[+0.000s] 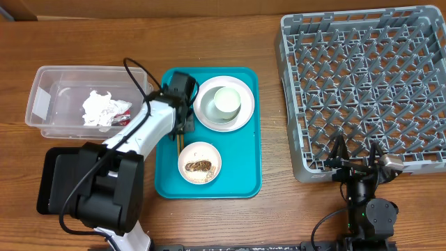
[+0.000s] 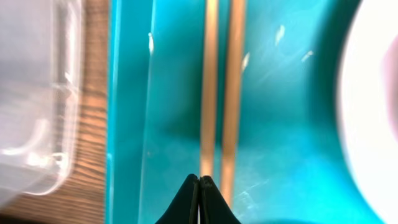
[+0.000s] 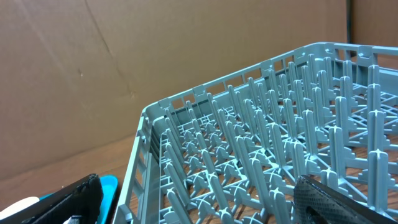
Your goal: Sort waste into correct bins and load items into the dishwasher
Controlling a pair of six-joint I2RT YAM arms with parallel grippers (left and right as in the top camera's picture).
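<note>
Since my left fingers (image 2: 189, 200) sit closed just above the chopsticks (image 2: 209, 93), right fingers (image 3: 79, 198) wide open, I must open them before pinching.

The overhead camera looked straight down on the whole table (image 1: 279, 216) — tub (image 1: 42, 77) at left, teal tray (image 1: 240, 164) in the middle, rack (image 1: 362, 84) at right. The left wrist camera pointed down, very near the teal tray and the chopsticks (image 2: 209, 93), with the tub edge at its left side. The right wrist camera looked low and nearly level across the rack — a part the overhead view showed too.
</note>
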